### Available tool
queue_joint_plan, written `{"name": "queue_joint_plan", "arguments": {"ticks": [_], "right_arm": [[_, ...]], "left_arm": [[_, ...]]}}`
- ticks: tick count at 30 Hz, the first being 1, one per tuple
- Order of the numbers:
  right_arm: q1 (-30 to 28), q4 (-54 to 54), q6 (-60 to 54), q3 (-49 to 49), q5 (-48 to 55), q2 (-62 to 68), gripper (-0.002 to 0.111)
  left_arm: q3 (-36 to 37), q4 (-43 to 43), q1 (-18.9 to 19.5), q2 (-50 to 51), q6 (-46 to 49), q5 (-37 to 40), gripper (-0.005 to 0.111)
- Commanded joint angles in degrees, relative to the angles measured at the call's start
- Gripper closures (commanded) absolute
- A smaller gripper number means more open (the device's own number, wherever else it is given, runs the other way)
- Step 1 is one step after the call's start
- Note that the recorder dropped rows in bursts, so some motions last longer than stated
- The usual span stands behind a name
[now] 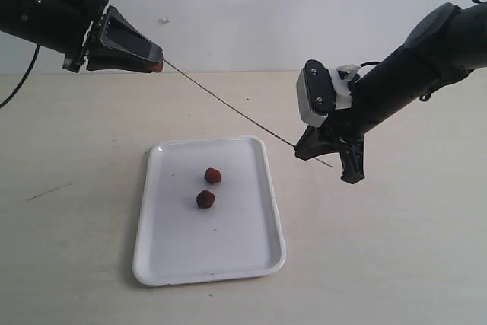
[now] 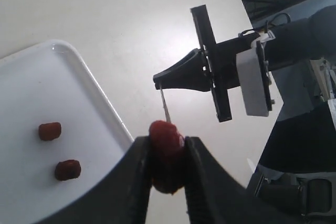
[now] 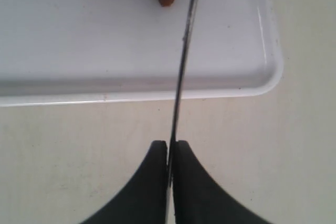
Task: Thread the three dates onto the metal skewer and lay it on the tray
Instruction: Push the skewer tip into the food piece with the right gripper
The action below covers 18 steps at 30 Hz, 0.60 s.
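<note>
My left gripper (image 1: 156, 64) is raised at the upper left and shut on a reddish-brown date (image 2: 166, 153). The thin metal skewer (image 1: 228, 104) runs from that date down to my right gripper (image 1: 300, 148), which is shut on it beside the tray's far right corner; a short end pokes out past the fingers. The skewer's tip meets the held date (image 1: 157, 67). Two more dates (image 1: 213, 176) (image 1: 205, 199) lie loose on the white tray (image 1: 228, 260). In the right wrist view the skewer (image 3: 184, 51) crosses over the tray (image 3: 231, 85).
The tray sits on a pale wooden table (image 1: 380, 249) in front of a white wall. A black cable (image 1: 19, 81) hangs by the left arm.
</note>
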Motion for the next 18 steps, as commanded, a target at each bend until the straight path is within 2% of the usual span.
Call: {"name": "queue_joint_plan", "arguments": {"ticks": [1, 13, 18], "right_arm": [[2.62, -2.51, 3.62, -0.43, -3.5, -0.4, 0.108], [2.87, -0.64, 6.92, -0.43, -3.87, -3.76, 0.108], [2.87, 1.92, 7.13, -0.43, -3.09, -4.34, 0.108]], "left_arm": [[-0.13, -0.62, -0.71, 0.16, 0.43, -0.41, 0.084], [-0.13, 1.73, -0.94, 0.16, 0.43, -0.41, 0.084], [-0.13, 1.73, -3.2, 0.16, 0.43, -1.02, 0.084]]}}
